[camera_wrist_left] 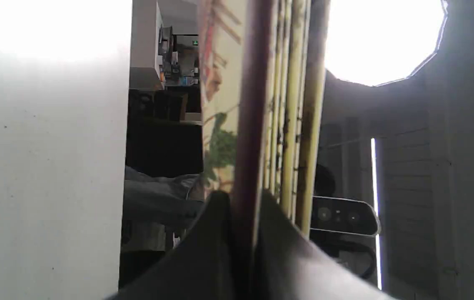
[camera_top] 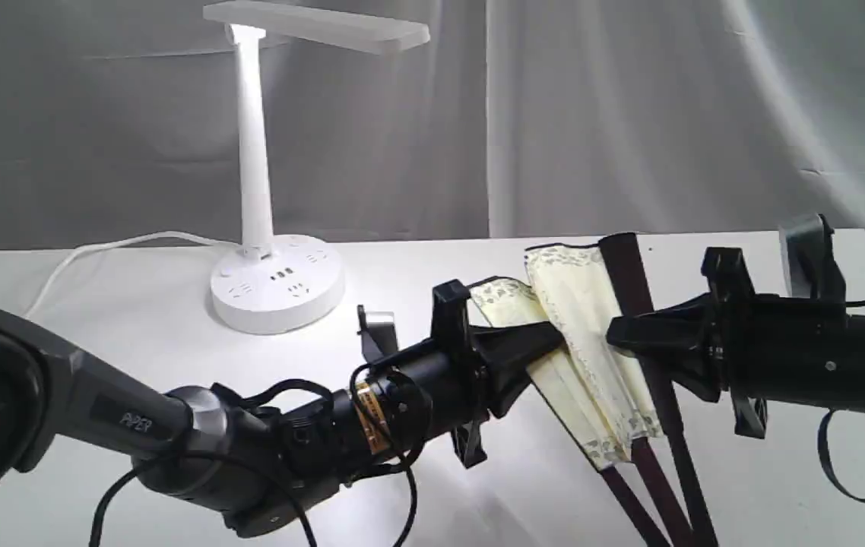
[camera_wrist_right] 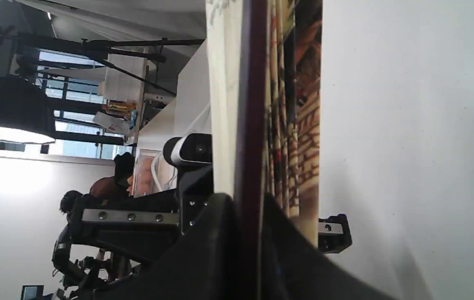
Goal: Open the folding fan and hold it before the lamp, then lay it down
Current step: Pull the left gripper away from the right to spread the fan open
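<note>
The folding fan is only slightly spread, its cream pleats bunched and its maroon ribs running down to the frame's bottom edge. It hangs tilted just above the white table. My left gripper is shut on the fan's left guard, seen up close as a maroon strip between the black fingers. My right gripper is shut on the right guard. The white lamp stands at the back left, well apart from the fan, its bar head up high.
The lamp's round base with sockets sits on the table, its white cord trailing off to the left. A grey curtain hangs behind. Loose black cables droop under the right arm.
</note>
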Robot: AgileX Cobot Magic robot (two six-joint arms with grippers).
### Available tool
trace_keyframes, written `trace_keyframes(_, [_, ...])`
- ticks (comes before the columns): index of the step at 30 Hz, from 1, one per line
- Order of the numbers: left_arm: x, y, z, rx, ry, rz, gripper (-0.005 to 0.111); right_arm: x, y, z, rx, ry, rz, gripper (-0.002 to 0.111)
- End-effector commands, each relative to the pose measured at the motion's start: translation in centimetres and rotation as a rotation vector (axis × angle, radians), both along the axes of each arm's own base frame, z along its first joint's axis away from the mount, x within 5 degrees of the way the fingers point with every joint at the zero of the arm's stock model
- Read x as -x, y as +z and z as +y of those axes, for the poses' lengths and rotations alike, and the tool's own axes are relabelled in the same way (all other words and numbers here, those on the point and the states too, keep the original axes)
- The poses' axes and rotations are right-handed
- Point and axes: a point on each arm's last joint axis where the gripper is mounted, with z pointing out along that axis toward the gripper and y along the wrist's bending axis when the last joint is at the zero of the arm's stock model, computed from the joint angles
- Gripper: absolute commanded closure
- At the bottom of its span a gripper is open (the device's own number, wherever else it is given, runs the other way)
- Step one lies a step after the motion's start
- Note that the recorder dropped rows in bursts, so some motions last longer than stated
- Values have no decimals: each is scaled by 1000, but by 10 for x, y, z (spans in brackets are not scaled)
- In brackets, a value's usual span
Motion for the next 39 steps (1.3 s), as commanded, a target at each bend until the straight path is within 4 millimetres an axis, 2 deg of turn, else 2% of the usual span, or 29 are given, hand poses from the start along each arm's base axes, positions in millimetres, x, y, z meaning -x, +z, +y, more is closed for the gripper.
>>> trace_keyframes(1, [-4, 9, 2, 31, 40, -3, 107, -1, 3, 1, 16, 19, -41, 108])
trace_keyframes(10, [-8, 37, 4, 60, 85, -84, 107, -6, 3, -12, 22, -39, -17, 108])
trace_keyframes(17, [-5, 37, 11, 73, 146, -47, 107, -13, 12, -20, -3, -54, -40, 108])
trace_keyframes(27, [5, 55, 29, 66, 262, -72, 107, -12, 14, -60, -35, -170, -23, 108])
trace_keyframes(39, [28, 67, 58, 18, 411, -72, 107, -8, 17, -91, -77, -245, -26, 108])
